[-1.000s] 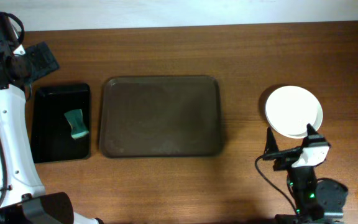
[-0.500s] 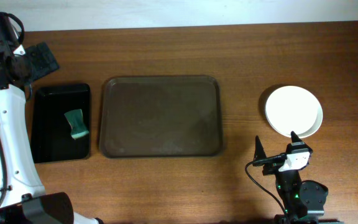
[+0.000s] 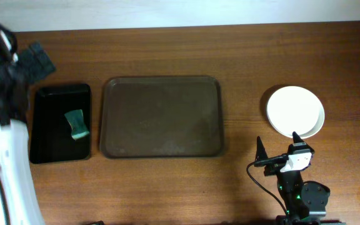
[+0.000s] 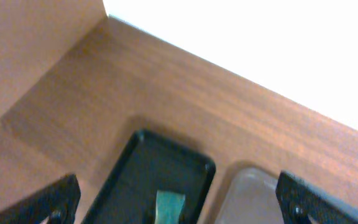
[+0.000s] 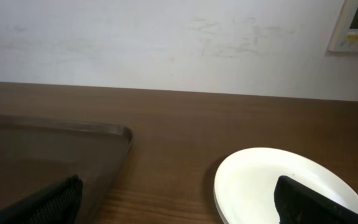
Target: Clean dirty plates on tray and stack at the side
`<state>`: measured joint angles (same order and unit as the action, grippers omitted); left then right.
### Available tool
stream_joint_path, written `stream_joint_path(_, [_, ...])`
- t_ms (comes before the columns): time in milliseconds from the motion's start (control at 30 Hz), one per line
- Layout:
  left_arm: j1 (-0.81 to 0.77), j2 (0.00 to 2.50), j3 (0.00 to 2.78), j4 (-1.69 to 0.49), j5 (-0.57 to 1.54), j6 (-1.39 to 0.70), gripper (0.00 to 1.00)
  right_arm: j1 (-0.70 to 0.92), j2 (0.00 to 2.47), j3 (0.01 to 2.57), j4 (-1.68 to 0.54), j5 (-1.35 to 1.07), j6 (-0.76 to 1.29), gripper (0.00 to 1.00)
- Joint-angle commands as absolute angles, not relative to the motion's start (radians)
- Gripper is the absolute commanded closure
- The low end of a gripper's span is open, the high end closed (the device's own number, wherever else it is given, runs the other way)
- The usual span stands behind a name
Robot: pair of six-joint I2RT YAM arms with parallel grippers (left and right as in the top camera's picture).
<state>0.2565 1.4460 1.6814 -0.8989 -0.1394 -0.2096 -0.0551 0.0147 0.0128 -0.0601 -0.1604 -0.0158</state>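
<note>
The brown tray (image 3: 161, 117) lies mid-table with no plates on it; its edge shows in the right wrist view (image 5: 55, 134) and its corner in the left wrist view (image 4: 247, 199). White plates (image 3: 295, 111) sit stacked at the right, also seen in the right wrist view (image 5: 260, 180). My right gripper (image 3: 277, 144) is open and empty just in front of the stack, its fingers spread wide (image 5: 179, 208). My left gripper (image 3: 30, 61) is open and empty at the far left, above the black tray, fingers wide apart (image 4: 182, 214).
A small black tray (image 3: 61, 123) left of the brown tray holds a green sponge (image 3: 75, 124); both show in the left wrist view, the tray (image 4: 142, 168) and the sponge (image 4: 168, 208). A white wall runs behind the table.
My right arm came down, then stayed still. My left arm is now blurred and shifted at the far left.
</note>
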Motion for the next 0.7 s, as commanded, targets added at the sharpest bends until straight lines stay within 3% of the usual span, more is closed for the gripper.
stream_joint_path(0, [0.257,1.155,1.277,-0.591,-0.002,-0.204,0.01,-0.044,0.004,0.006,-0.063,-0.173,-0.019,0.02])
stream_joint_path(100, [0.256,0.767,0.762,-0.299,0.025,-0.204,0.01,-0.044,0.004,0.006,-0.063,-0.173,-0.019,0.01])
stream_joint_path(200, [0.251,0.485,0.405,-0.113,0.033,-0.204,0.01,-0.044,0.004,0.006,-0.063,-0.173,-0.019,0.02])
stream_joint_path(267, [0.198,0.343,0.251,-0.015,0.020,-0.073,0.01,-0.044,0.004,0.006,-0.063,-0.173,-0.019,0.02])
stream_joint_path(367, [0.094,0.167,0.123,0.014,-0.111,-0.002,0.01,-0.044,0.004,0.006,-0.063,-0.173,-0.019,0.02])
stream_joint_path(500, [0.083,0.015,0.008,0.005,-0.095,0.095,0.01,-0.044,0.004,0.006,-0.063,-0.173,-0.019,0.02])
stream_joint_path(667, [0.083,0.004,0.008,-0.080,-0.070,0.196,0.01,-0.044,0.005,0.006,-0.063,-0.173,-0.019,0.02])
